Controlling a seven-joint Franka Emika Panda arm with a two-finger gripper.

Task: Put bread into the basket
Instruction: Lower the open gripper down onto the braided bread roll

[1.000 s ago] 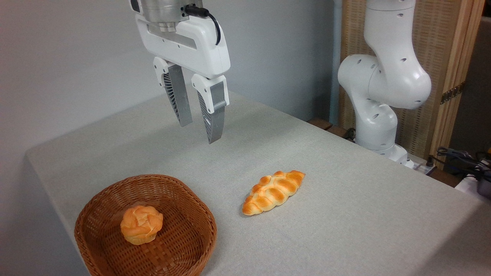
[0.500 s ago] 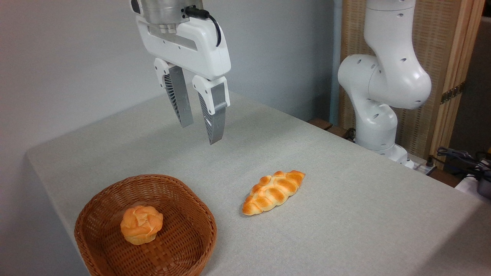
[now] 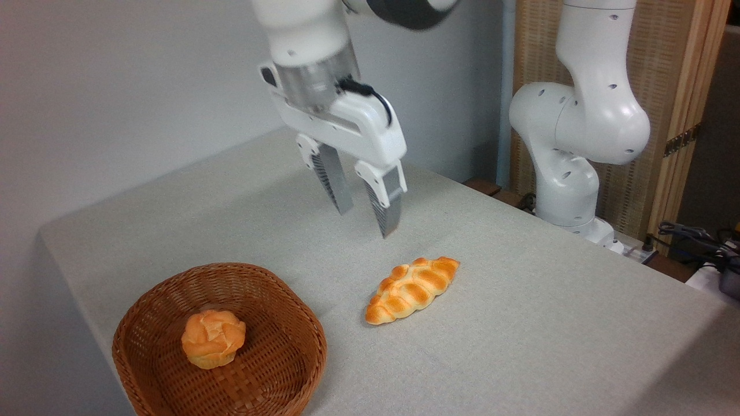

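Observation:
The bread (image 3: 413,289), a braided golden-orange loaf with pointed ends, lies on the grey tablecloth right of the basket. The basket (image 3: 289,312) is round, brown wicker, near the front left corner of the table. My gripper (image 3: 367,224) hangs open above the table, just behind and slightly left of the loaf, with nothing between its grey ribbed fingers (image 3: 386,208). A clear gap separates the fingertips from the bread.
A small round puffy bun (image 3: 213,338) sits inside the basket. The arm's white base (image 3: 569,173) stands at the table's far right edge, with a wooden screen behind it and cables (image 3: 694,237) at the right. The table's left edge runs close to the basket.
The gripper has swung right and down, from above the area behind the basket to just behind the bread. It stays open. The bread, basket and bun have not moved.

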